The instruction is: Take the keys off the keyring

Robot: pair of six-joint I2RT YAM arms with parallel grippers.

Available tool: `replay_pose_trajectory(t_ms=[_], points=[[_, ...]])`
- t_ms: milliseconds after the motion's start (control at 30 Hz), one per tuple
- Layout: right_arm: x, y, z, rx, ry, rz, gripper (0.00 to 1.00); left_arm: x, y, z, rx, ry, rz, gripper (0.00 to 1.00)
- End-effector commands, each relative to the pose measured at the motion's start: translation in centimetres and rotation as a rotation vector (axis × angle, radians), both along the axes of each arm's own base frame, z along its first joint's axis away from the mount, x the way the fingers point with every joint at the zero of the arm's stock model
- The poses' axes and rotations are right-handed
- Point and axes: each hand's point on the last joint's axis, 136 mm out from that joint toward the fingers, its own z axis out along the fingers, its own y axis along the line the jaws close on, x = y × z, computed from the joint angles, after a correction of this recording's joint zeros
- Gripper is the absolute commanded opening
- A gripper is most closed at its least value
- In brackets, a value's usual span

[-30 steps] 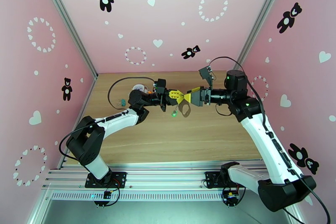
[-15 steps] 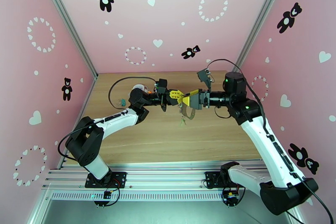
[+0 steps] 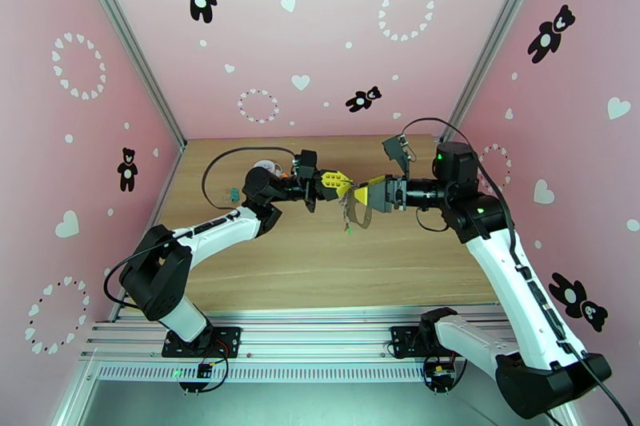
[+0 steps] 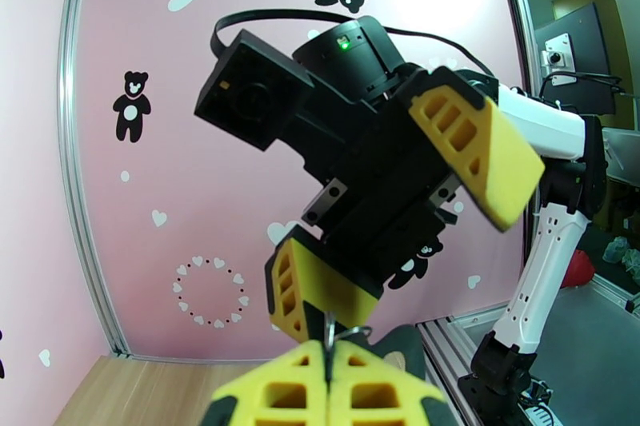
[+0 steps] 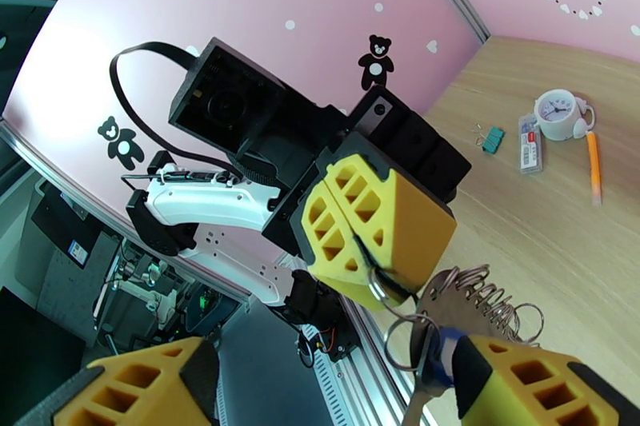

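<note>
In the top view my left gripper [image 3: 338, 181] is shut on the keyring [image 3: 352, 212], which hangs below it above the table's middle. A green-tagged key [image 3: 349, 229] dangles at the bottom. In the right wrist view the left gripper's yellow fingers [image 5: 368, 228] pinch a thin metal ring [image 5: 382, 285], with a coil of chain [image 5: 488, 300] and a blue-tagged key [image 5: 432, 360] below it. My right gripper [image 3: 362, 193] faces the left one, open. Its lower finger [image 5: 536, 384] sits right beside the blue tag, the other finger [image 5: 144, 380] far off. The left wrist view has the right fingers [image 4: 476, 144] spread wide.
At the table's far left lie a white mug-shaped clock [image 5: 560, 112], a teal clip [image 5: 490, 140], a red-and-white tag [image 5: 528, 152] and an orange pen [image 5: 594, 168]. Pink walls close in the left, right and back sides. The table [image 3: 320, 268] has bare wood in front of the grippers.
The right arm has drawn back a little to the right and its jaws have narrowed slightly. The keyring has swung to hang straighter under the left gripper. The left arm has held still.
</note>
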Motion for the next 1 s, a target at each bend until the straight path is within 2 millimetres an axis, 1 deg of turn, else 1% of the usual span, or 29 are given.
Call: replay_pose_trajectory(t_ms=[0,133,233,367,433,600,667,767,967], points=[[-1.0,-0.2,1.2,0.023,-0.023,0.010,0.80,-0.7,0.7,1.2,-0.016,-0.036,0.003,0.00],[-1.0,-0.2,1.8,0.029,-0.034,0.010,0.79,-0.7,0.7,1.2,-0.016,-0.033,-0.002,0.00],[-0.3,-0.1,1.4,0.024,-0.017,-0.003,0.82,-0.9,0.7,1.3,-0.014,-0.035,-0.014,0.00],[0.6,0.2,1.1,0.018,-0.015,0.001,0.84,-1.0,0.6,1.4,-0.012,-0.036,-0.021,0.00],[0.7,0.5,1.2,0.022,-0.018,0.014,0.85,-1.0,0.6,1.3,-0.007,-0.034,-0.024,0.00],[1.3,1.7,0.6,0.017,0.003,0.050,0.86,-0.9,0.2,1.2,-0.001,-0.036,-0.027,0.00],[1.1,1.9,0.8,0.023,-0.001,0.060,0.86,-0.9,0.2,1.1,0.001,-0.036,-0.023,0.00],[0.2,1.7,1.3,0.021,-0.020,0.065,0.85,-0.7,0.2,0.9,0.012,-0.037,-0.011,0.00],[-1.2,1.1,1.5,0.010,-0.015,0.063,0.82,-0.6,0.6,0.6,0.023,-0.038,0.016,0.00]])
